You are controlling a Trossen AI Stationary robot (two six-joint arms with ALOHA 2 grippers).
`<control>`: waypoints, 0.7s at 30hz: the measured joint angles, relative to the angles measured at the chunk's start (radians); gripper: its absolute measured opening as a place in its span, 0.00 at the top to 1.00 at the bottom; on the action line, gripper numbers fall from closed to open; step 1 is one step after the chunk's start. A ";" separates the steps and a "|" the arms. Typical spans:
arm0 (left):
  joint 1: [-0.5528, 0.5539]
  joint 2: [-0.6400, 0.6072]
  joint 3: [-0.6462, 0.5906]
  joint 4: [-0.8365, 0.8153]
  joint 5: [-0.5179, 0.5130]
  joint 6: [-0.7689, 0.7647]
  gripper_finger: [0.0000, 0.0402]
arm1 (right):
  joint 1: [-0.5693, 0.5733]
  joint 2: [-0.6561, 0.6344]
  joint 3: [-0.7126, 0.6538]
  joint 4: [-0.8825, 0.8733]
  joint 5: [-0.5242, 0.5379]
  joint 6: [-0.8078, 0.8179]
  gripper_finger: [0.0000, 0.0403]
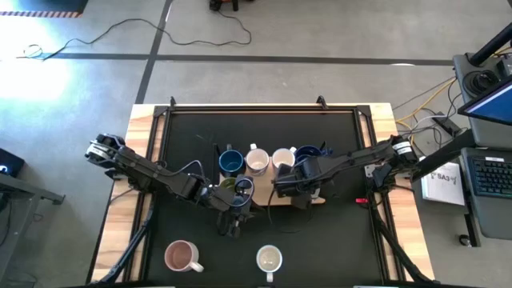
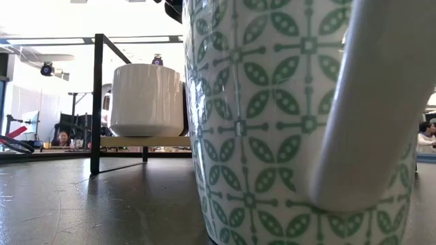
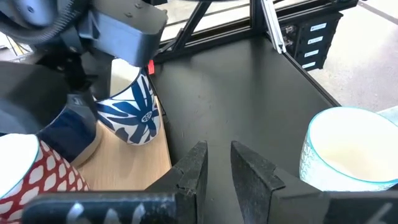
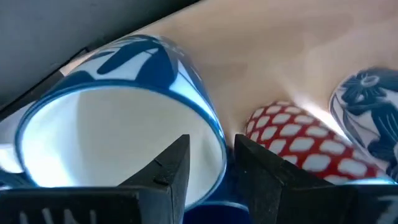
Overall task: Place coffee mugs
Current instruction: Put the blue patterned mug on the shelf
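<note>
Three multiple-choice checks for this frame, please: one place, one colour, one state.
1. The pink mug stands: A on the wooden board; B on the dark tabletop; C in a gripper.
2. Pattern on the mug nearest the low camera: A green; B red; C black.
3. The left gripper is: A clamped on a mug; B out of view; C empty, fingers apart.
Key: B, it sits alone on the dark surface; A, green motifs cover its white wall; C, a bare gap shows between its fingers.

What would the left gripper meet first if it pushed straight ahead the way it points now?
Probably nothing soon: ahead of the left gripper lies bare black table. The blue-patterned mug and the pale mug sit off to either side, though depth is unclear.
</note>
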 joint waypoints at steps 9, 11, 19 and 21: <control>0.000 0.000 0.000 0.000 0.000 0.000 0.87 | 0.000 -0.004 0.073 -0.066 0.002 0.230 0.76; 0.000 0.000 0.000 0.001 0.008 0.000 0.87 | 0.000 -0.004 0.099 -0.076 0.002 0.272 0.77; 0.000 0.000 0.000 -0.001 0.041 0.000 0.87 | 0.008 -0.006 0.209 -0.118 -0.010 0.465 0.77; 0.000 -0.001 0.000 -0.007 0.053 0.000 0.87 | 0.017 -0.006 0.221 -0.119 -0.030 0.549 0.77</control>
